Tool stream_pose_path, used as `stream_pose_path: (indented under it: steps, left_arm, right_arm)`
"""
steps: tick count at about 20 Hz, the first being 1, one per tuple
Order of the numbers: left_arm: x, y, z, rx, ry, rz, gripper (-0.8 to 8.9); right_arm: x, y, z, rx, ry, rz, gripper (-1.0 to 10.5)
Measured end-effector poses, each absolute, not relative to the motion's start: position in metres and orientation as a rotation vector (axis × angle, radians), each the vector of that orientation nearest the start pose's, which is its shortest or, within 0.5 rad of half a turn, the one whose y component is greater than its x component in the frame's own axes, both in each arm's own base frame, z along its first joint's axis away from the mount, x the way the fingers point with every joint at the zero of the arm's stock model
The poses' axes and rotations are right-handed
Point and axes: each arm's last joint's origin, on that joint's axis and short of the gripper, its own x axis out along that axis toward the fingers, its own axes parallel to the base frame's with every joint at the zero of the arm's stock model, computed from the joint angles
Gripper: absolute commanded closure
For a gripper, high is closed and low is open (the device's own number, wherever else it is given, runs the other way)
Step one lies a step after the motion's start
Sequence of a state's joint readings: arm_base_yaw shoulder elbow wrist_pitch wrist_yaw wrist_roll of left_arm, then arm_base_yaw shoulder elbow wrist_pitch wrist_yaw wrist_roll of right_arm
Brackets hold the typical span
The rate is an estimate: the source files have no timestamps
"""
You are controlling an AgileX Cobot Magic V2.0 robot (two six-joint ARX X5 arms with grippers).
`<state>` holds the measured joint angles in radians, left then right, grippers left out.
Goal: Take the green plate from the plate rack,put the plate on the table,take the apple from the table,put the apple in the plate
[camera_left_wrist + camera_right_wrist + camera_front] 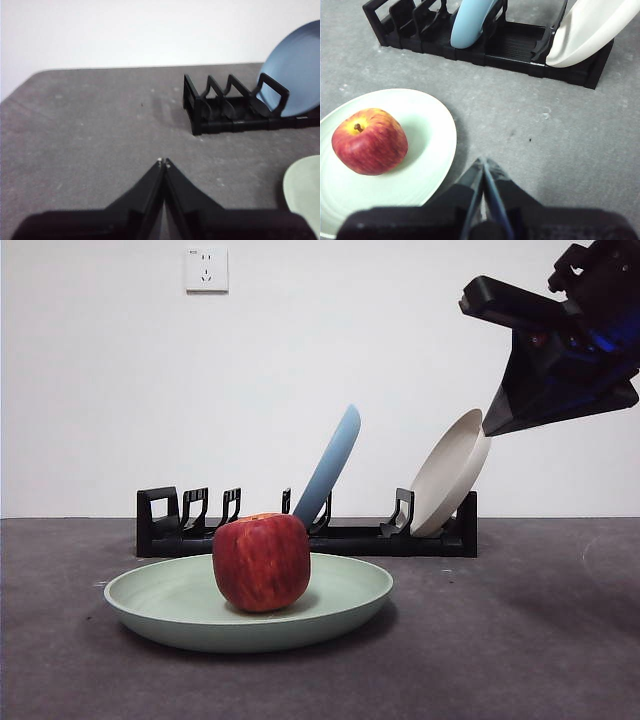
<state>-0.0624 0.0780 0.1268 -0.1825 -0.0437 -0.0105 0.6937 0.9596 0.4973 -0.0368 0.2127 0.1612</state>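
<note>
The green plate (340,592) lies flat on the table (520,640) in front of the plate rack (350,538). The red apple (261,562) sits in the plate; the right wrist view shows the apple (369,141) on the plate (427,150) too. My right gripper (484,164) is shut and empty, raised above the table to the right of the plate; in the front view it (492,428) hangs at the upper right. My left gripper (163,161) is shut and empty over bare table, left of the rack (225,107). An edge of the plate (306,190) shows there.
A light blue plate (333,462) and a cream-white plate (447,473) lean in the rack's slots. A wall socket (206,269) is on the white wall behind. The table's left edge shows in the left wrist view.
</note>
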Motion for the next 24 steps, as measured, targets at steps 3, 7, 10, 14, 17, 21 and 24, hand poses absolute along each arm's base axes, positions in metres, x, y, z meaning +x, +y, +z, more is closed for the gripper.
stream_pose_path:
  steps: [3,7,10,14,17,21,24]
  left_arm:
    - [0.097,-0.004,0.161,-0.005,0.127,-0.03,8.14]
    - [0.096,-0.006,0.154,-0.011,0.145,-0.1,8.14]
    - [0.095,-0.006,0.151,-0.011,0.171,-0.101,8.14]
    - [0.095,-0.006,0.151,-0.012,0.171,-0.101,8.14]
    - [0.095,-0.006,0.151,-0.012,0.171,-0.101,8.14]
    - [0.095,-0.006,0.151,-0.012,0.171,-0.101,8.14]
    - [0.095,-0.006,0.151,-0.012,0.171,-0.101,8.14]
  right_arm:
    - [0.157,0.122,0.218,-0.065,0.488,0.433,9.5]
    - [0.157,0.122,0.218,-0.065,0.488,0.433,9.5]
    - [0.157,0.122,0.218,-0.065,0.489,0.432,9.5]
    - [0.157,0.122,0.218,-0.065,0.489,0.432,9.5]
    - [0.157,0.122,0.218,-0.065,0.489,0.432,9.5]
    - [0.157,0.122,0.218,-0.065,0.489,0.432,9.5]
    - [0.157,0.122,0.218,-0.065,0.489,0.432,9.5]
